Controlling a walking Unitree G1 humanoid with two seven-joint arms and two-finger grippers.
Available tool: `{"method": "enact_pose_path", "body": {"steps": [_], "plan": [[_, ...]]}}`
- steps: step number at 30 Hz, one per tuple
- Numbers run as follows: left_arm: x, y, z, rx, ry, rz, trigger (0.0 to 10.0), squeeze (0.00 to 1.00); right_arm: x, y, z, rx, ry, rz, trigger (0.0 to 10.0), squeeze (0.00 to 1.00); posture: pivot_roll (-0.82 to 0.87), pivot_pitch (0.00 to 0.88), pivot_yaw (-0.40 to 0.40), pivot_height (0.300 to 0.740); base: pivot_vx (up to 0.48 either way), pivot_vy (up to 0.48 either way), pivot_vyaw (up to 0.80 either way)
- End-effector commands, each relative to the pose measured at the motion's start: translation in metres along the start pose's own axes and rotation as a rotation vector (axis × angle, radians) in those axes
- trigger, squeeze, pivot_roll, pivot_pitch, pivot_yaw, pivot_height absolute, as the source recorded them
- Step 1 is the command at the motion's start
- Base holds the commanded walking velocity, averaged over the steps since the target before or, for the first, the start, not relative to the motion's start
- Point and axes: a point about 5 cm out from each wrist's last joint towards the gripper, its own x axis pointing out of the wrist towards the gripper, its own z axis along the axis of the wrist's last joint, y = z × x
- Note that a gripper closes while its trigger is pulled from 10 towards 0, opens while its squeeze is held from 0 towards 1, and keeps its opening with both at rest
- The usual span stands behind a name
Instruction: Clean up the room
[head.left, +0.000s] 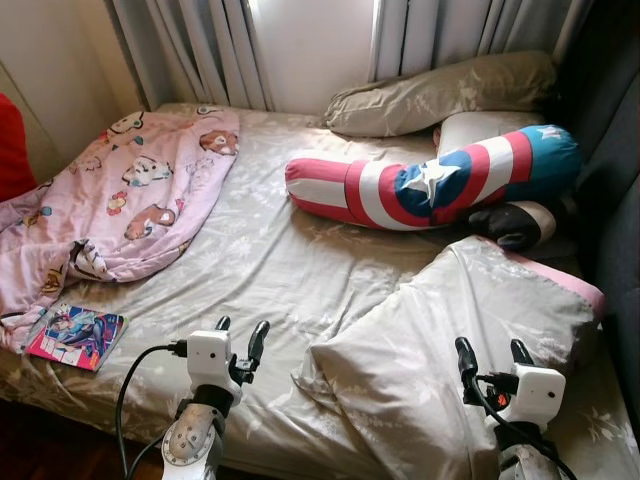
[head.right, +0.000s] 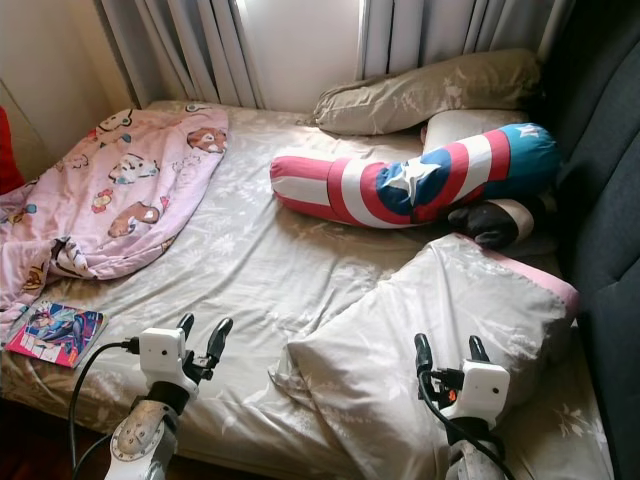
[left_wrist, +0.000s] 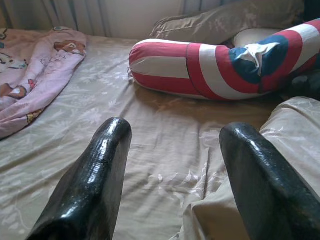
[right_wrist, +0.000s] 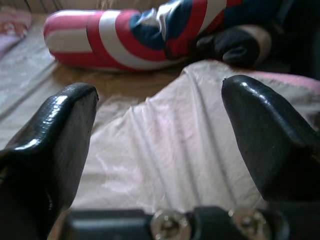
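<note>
Standing at the side of the bed (head.left: 260, 270), both arms raised over its near edge. Left gripper (head.left: 240, 335) spread apart and empty, hovering over bare sheet just beside the near corner of the big beige pillow (head.left: 440, 350). Right gripper (head.left: 494, 352) likewise spread apart and empty, poised above that same pillow (right wrist view looks forward across its creased cover between the fingers (right_wrist: 55, 130)).

Pillow lying askew across the near right of the mattress, pink edging showing at its far corner. Beyond it, the striped bolster (head.left: 430, 185) in red, white and blue with a star, slanting toward the headboard side, a dark item (head.left: 510, 225) tucked under its end (too unclear to name). Second beige pillow (head.left: 440, 90) against the curtains (head.left: 200, 50). Pink cartoon blanket (head.left: 120, 195) bunched at far left, spilling off the edge; a colourful book (head.left: 75, 335) near the left corner of the mattress.

Step judged: approach done, first grasp not yet made; nothing tidied so far. Likely target the askew pillow, given both grippers framing it.

Next move calls for: lowering both grippers onto opposite edges of the pillow, pinching fabric and stuffing together (soft cover may slip or bunch), then lifting evenly and setting it square at the head.
</note>
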Motion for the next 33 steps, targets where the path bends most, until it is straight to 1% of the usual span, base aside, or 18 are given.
{"method": "enact_pose_path", "body": {"steps": [1, 5, 8, 12, 18, 24, 28, 33], "plan": [[-0.0002, 0.0013, 0.0025, -0.011, 0.001, 0.004, 10.0, 0.0, 0.0003, 0.004, 0.0015, -0.007, 0.005, 0.011, 10.0, 0.0, 0.02, 0.0, 0.023, 0.713, 0.0, 0.0, 0.0], [-0.0051, 0.001, 0.0034, -0.009, 0.011, -0.009, 10.0, 0.0, -0.0034, 0.0067, 0.0002, -0.012, 0.031, 0.015, 10.0, 0.0, 0.03, 0.0, 0.019, 0.683, 0.0, 0.0, 0.0], [-0.0068, 0.0008, 0.0032, -0.013, 0.018, -0.003, 10.0, 0.0, -0.003, 0.0071, 0.001, -0.01, 0.032, 0.023, 10.0, 0.0, 0.02, 0.0, 0.019, 0.663, 0.0, 0.0, 0.0], [-0.0046, -0.0039, 0.0032, -0.024, 0.028, -0.009, 10.0, 0.0, -0.0007, 0.005, 0.0045, 0.004, 0.019, 0.012, 10.0, 0.0, 0.02, 0.0, 0.016, 0.663, 0.0, 0.0, 0.0], [-0.0056, -0.0052, 0.0039, -0.029, 0.035, -0.009, 10.0, 0.0, -0.0012, 0.0042, 0.0055, -0.007, 0.025, 0.014, 10.0, 0.0, 0.02, 0.016, 0.008, 0.663, 0.0, 0.0, 0.0], [-0.0081, -0.0022, 0.0053, -0.031, 0.04, 0.01, 10.0, 0.0, -0.001, 0.004, 0.0023, -0.013, 0.07, 0.007, 10.0, 0.0, 0.02, 0.034, 0.0, 0.663, 0.0, 0.0, 0.0], [-0.0082, -0.0019, 0.0051, -0.033, 0.048, 0.011, 10.0, 0.0, -0.0002, 0.0053, 0.0032, -0.015, 0.063, 0.024, 10.0, 0.0, 0.02, 0.04, -0.003, 0.64, 0.0, 0.0, 0.0], [-0.008, -0.003, 0.0049, -0.044, 0.059, 0.01, 10.0, 0.0, 0.0024, 0.0059, 0.0042, -0.002, 0.064, 0.026, 10.0, 0.0, 0.02, 0.047, -0.004, 0.64, 0.0, 0.0, 0.0]]}}
